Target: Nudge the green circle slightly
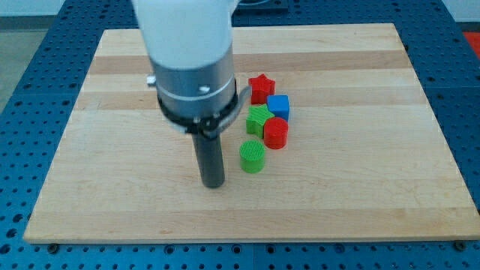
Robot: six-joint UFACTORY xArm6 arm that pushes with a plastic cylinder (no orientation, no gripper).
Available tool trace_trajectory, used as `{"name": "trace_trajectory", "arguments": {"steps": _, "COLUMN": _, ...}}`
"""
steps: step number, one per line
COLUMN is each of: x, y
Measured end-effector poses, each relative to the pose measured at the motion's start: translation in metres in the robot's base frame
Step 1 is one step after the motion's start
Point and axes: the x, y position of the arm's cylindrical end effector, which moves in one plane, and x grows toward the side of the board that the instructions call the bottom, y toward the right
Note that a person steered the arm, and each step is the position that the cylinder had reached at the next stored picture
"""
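Observation:
The green circle (253,156) lies on the wooden board (112,112) just right of centre. My tip (214,182) rests on the board to the circle's left and slightly toward the view's bottom, a small gap apart from it. A red circle (276,133) sits just up and right of the green circle. A green star (259,120) is next to the red circle on its left. A blue cube (278,106) and a red star (262,87) stand further toward the view's top.
The arm's white and grey body (191,60) hangs over the board's upper middle and hides part of it. The board lies on a blue perforated table (22,90).

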Motion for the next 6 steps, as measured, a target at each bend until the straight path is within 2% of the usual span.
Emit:
{"name": "trace_trajectory", "arguments": {"steps": 2, "x": 0.001, "y": 0.035}}
{"name": "trace_trajectory", "arguments": {"steps": 6, "x": -0.041, "y": 0.129}}
